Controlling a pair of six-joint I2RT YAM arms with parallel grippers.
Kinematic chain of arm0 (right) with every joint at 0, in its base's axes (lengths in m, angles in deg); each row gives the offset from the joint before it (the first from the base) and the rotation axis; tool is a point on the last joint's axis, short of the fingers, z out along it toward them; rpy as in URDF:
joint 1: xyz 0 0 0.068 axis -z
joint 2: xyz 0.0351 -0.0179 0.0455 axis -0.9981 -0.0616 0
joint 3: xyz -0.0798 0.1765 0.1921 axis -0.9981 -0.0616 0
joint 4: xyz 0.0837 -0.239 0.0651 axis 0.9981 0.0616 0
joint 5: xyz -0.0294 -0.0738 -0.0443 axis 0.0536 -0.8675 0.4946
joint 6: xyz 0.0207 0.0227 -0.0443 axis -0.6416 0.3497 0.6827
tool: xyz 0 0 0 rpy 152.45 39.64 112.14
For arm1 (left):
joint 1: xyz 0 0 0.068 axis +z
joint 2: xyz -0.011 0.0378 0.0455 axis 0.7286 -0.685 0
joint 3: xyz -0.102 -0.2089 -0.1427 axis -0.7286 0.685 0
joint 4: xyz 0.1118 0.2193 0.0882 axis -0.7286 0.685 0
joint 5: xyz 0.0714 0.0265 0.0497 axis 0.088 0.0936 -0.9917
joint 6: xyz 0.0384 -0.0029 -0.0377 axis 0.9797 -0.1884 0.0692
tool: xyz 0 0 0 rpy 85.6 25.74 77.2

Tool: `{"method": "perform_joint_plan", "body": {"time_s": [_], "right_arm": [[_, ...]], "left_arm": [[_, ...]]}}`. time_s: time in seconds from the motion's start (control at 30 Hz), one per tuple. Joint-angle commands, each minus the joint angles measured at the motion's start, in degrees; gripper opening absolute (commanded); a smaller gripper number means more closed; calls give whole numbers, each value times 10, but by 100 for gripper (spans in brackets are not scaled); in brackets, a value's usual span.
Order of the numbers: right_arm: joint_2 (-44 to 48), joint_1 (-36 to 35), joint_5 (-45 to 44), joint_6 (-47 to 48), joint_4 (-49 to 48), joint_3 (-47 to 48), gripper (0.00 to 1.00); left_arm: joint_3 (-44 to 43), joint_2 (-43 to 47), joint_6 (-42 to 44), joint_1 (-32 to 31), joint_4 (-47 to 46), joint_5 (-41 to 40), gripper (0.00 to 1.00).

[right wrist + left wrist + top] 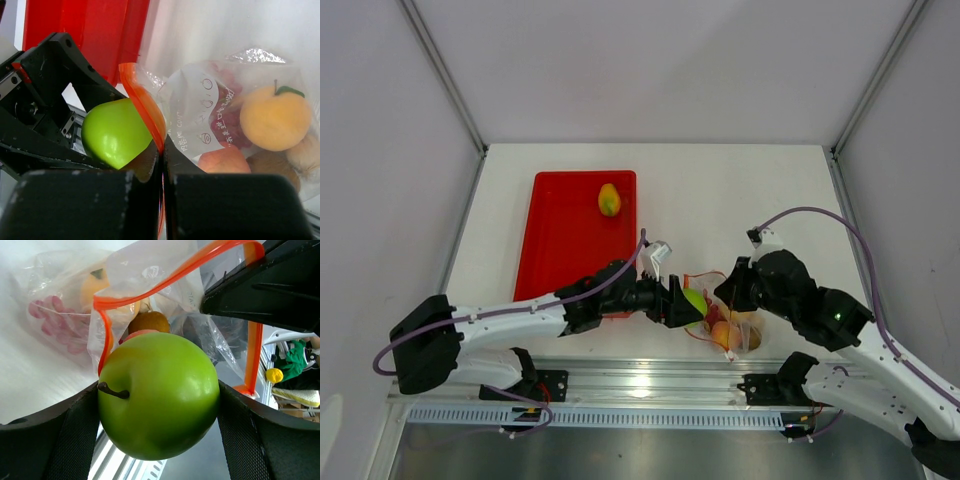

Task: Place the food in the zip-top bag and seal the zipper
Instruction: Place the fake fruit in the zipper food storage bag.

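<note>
The left gripper (686, 304) clasps the green apple (159, 395) between both fingers, right at the mouth of the zip-top bag (220, 100). The right gripper (161, 160) is pinched tight on the zipper (142, 102) — holding that lip up. Done well, the apple travels past the orange-red strip and deep inside before the fingers let go; otherwise it may roll back out. A mango (609, 199) lies on the red tray (555, 260) — not yet bagged.
</note>
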Motion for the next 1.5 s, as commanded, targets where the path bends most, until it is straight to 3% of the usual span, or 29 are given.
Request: {"method": "perform_joint_plan", "body": {"time_s": [0.0,0.1,0.2,0.37,0.5,0.93,1.07,1.33,1.47], "right_arm": [[6,2,-1,-4,6,23,0],[8,2,-3,-4,6,21,0],[7,2,-1,-4,3,20,0],[3,3,2,-5,0,22,0],[5,2,0,-5,3,31,0],[3,2,3,-11,7,63,0],[4,2,-1,-11,12,59,0],[3,2,4,-14,3,51,0],[1,2,4,-15,4,54,0]], "left_arm": [[-40,-13,-2,-7,-33,23,43],[-38,-14,2,-7,-33,23,53],[-42,-11,6,-7,-30,23,54],[-85,-15,-7,-10,15,23,42],[-80,9,-21,-31,8,-6,24],[-56,-37,-63,-48,-63,-17,16],[-46,6,-38,-75,-37,-83,11],[-72,86,31,-177,77,-320,1],[-92,72,43,-189,79,-326,1]]}}
